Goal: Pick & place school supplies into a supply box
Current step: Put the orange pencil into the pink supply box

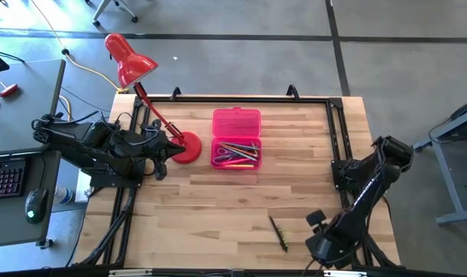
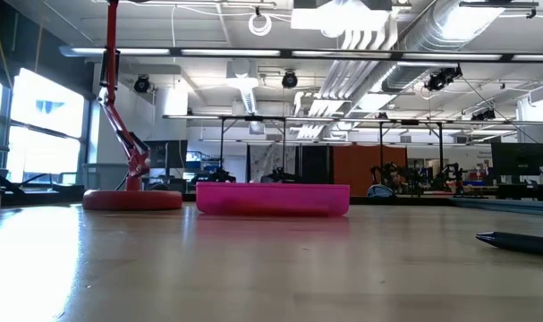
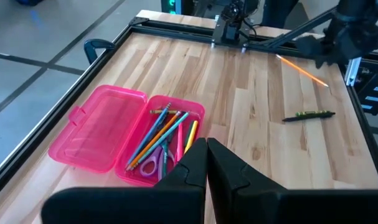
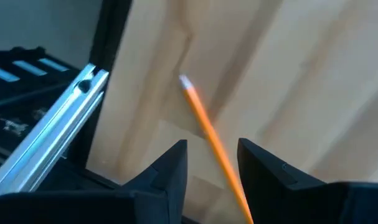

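High view: pink box [image 1: 235, 123] lay open mid-table, lid flat on far side, tray on near side packed w/ pencils and pens [image 1: 236, 152]. Red lamp base [image 1: 188, 148] sat just left of tray. Left gripper [image 1: 168, 146] parked over left table edge, beside lamp base. Right gripper [image 1: 319, 231] low at near right corner. Dark pen [image 1: 278, 233] lay loose on wood just left of it, well apart from box.

Low view: box [image 2: 272, 199] seen edge-on mid-table, lamp base [image 2: 132, 199] at its left, dark pen tip [image 2: 517, 241] at right edge. No gripper in shot.

Left wrist: fingers [image 3: 229, 176] pressed together, nothing between. Open box [image 3: 126, 134] ahead, scissors [image 3: 154, 165] and pencils inside tray. Dark pen [image 3: 308, 116] and orange pencil [image 3: 302, 70] farther off on wood.

Right wrist: fingers [image 4: 173, 171] spread apart, orange pencil [image 4: 207, 130] running between them; couldn't tell whether touching. Pencil lay beside table's edge rail [image 4: 48, 140].
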